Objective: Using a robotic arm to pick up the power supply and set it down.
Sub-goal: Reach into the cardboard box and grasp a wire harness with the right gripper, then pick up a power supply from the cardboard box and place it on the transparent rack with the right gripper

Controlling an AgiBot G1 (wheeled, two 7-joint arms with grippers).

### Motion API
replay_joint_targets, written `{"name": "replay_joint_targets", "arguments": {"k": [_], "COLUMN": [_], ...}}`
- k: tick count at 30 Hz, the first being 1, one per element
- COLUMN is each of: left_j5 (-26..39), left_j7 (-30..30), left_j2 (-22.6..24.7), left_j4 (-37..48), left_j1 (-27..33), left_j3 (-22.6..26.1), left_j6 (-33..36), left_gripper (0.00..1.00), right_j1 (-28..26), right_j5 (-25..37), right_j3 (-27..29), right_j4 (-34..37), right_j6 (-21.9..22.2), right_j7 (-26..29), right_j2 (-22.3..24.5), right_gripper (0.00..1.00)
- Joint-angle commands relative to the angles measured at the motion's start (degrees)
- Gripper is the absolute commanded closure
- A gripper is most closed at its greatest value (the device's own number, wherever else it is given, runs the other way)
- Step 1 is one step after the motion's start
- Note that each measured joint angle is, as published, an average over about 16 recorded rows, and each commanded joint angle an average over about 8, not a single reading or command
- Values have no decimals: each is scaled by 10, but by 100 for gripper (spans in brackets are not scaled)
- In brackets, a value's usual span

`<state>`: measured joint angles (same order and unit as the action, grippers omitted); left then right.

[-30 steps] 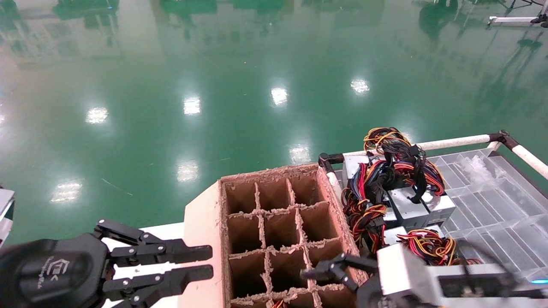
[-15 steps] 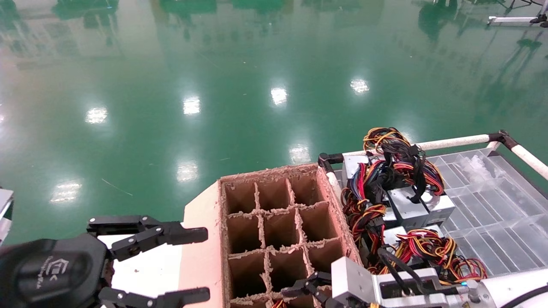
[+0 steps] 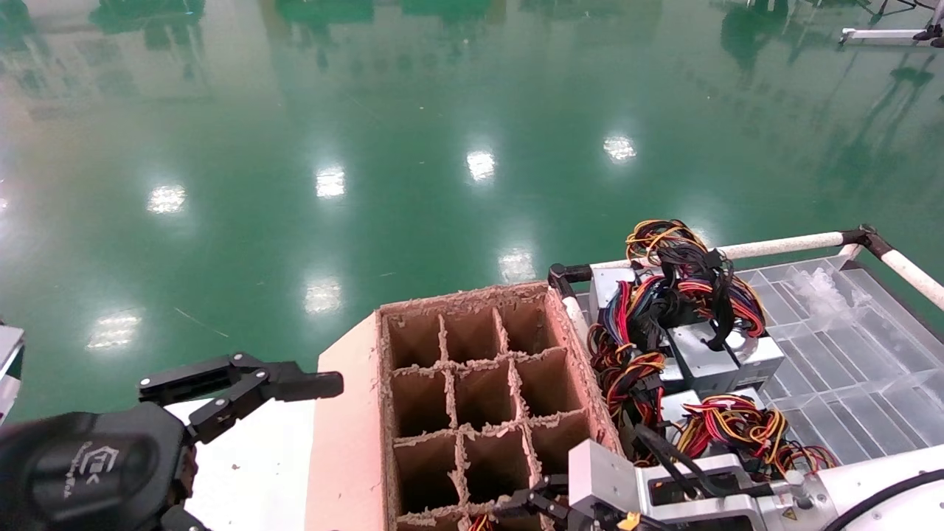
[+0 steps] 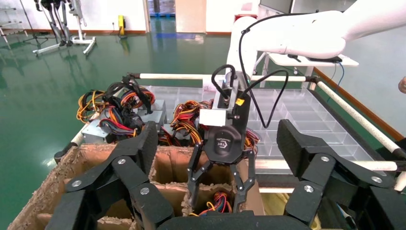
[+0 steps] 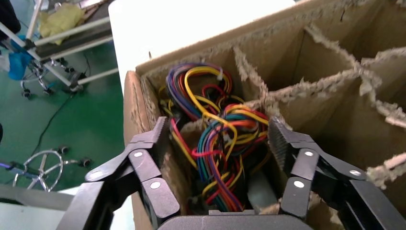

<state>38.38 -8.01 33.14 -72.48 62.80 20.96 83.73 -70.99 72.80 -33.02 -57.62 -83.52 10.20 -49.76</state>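
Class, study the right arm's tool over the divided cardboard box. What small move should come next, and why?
Probably close the right tool on the wires in the cardboard box. Its fingers are spread either side of a wire bundle already sitting down in a cell, gripping nothing, so the power supply looks about to be picked up. The left tool is open alongside.

L gripper & R gripper: fingers spread.

I see rough, frayed brown cardboard box dividers. The green floor is glossy; power supplies look brushed metal.
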Motion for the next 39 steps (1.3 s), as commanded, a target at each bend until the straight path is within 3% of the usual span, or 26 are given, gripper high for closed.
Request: {"name": "replay_joint_targets", "arguments": {"k": [1, 29, 39], "left_j5": [0, 0, 0], "left_j7": [0, 0, 0], "left_j2": [0, 0, 0], "left_j4": [0, 0, 0], "left_j1": [0, 0, 0], "left_j3": [0, 0, 0], "left_j6": [0, 0, 0], "left_gripper": [0, 0, 0], "right_j1": [-2, -8, -18], "right_j5": [5, -14, -89], "right_j3": [-2, 11, 45], "right_j4": [2, 13, -14], "right_j6": [0, -24, -53], "right_j7": [0, 1, 19], "right_j2": [-1, 35, 69], "right_gripper": [100, 100, 100]}}
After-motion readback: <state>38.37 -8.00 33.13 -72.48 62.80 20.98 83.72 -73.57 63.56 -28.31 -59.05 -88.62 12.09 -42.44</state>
